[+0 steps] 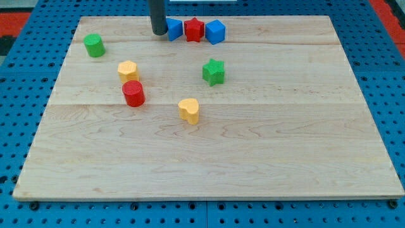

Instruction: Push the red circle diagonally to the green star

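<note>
The red circle stands on the wooden board at the view's middle left. The green star is to its right and a little higher. My tip is near the view's top, just left of a blue block. The tip is well above the red circle and up-left of the green star, touching neither.
A yellow hexagon block sits just above the red circle. A yellow heart block lies to its lower right. A red star and a blue cube stand at the top. A green cylinder is at the upper left.
</note>
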Tool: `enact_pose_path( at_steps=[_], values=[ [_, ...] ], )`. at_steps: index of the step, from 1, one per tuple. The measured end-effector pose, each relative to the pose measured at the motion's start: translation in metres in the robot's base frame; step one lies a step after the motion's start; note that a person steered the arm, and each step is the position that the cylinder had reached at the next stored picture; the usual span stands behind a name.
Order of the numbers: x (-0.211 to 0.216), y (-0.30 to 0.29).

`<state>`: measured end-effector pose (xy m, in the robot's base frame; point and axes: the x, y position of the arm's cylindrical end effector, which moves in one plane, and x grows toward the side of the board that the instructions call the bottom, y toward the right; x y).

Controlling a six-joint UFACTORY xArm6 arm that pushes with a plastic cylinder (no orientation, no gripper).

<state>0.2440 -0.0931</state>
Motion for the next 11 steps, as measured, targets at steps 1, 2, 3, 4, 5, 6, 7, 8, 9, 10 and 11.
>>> enact_pose_path(
  at_steps=[1,2,3,4,5,6,7,8,9,10,11],
  values=[
    [0.012,0.0],
    [0.043,0.0],
    [0.072,-0.042],
    [0.125,-0.091],
    [0.176,-0.082],
    [0.194,-0.06],
    [0.192,0.011],
    [0.17,0.031],
    [0.147,0.047],
    [0.119,0.064],
    [0.098,0.083]
  ],
)
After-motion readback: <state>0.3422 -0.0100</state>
